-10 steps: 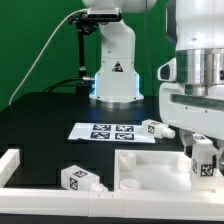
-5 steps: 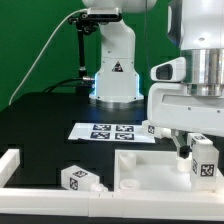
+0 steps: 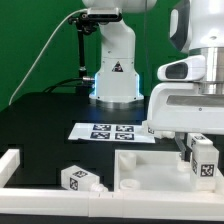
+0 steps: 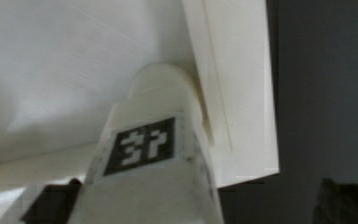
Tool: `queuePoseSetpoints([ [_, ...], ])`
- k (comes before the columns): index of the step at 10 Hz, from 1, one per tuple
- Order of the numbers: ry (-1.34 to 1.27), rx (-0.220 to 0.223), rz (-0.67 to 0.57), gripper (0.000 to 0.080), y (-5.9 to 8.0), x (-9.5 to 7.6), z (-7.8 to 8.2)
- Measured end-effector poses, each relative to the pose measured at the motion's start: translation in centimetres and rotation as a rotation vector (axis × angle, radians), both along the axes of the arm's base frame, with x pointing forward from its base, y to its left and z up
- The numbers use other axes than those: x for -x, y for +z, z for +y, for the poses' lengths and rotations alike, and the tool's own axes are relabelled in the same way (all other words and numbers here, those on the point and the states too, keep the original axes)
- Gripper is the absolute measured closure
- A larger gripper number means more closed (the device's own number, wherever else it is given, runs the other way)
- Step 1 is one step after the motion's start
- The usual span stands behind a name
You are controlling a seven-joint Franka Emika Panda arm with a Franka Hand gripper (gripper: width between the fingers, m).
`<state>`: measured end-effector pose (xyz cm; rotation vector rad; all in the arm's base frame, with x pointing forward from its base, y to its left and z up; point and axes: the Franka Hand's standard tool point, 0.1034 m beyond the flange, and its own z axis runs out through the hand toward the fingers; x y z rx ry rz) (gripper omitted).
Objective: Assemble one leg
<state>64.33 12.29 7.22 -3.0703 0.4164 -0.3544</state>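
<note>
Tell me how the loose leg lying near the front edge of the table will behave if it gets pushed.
The leg looks like rigid moulded plastic, so it should stay stiff rather than flex. It rests on a flat tagged side, so a push probably slides it across the black table rather than rolling it. It looks small and likely light, so a nudge off centre may spin it.
</note>
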Motion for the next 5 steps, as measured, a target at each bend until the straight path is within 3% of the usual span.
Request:
queuePoseSetpoints([
  [2, -0.097, -0.019, 0.0, 0.0462, -0.04, -0.02, -0.38],
  [5, -0.406, -0.076, 0.023, 0.0507, -0.1, 0.14, -0.98],
])
